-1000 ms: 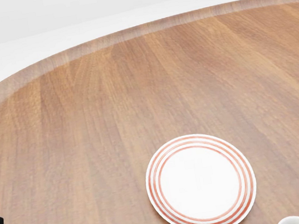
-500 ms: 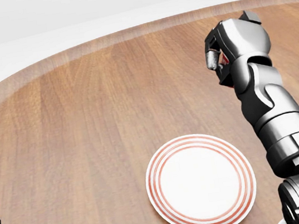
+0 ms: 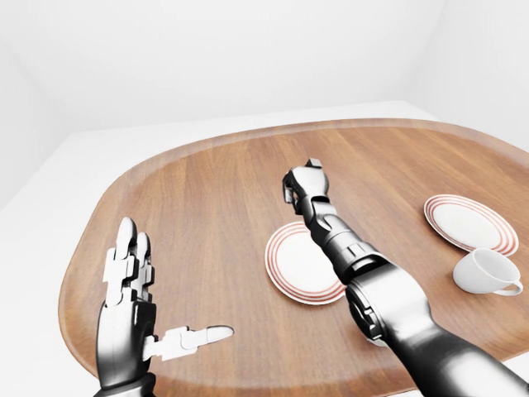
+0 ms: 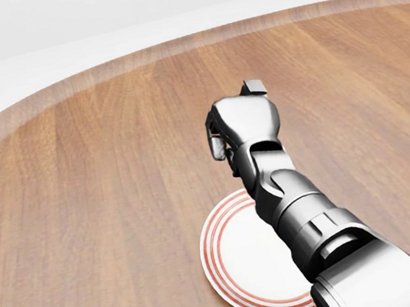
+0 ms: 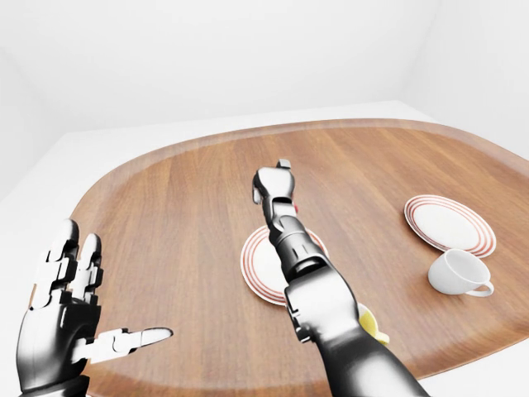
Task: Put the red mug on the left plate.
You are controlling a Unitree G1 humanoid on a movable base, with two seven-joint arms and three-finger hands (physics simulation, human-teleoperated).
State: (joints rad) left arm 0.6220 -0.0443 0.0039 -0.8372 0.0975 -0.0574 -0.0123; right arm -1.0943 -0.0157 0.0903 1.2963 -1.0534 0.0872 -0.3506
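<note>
Over the left plate the right hand was curled closed, its contents hidden, while the left hand stood splayed open well apart.

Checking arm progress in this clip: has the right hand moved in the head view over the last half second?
Yes. The right hand has swung leftward and lower in the head view, and now sits just above the left plate, which has stayed put.

The oval wooden surface lies bare toward its left edge; a white mug and red-ringed white plate crowd its right edge.
</note>
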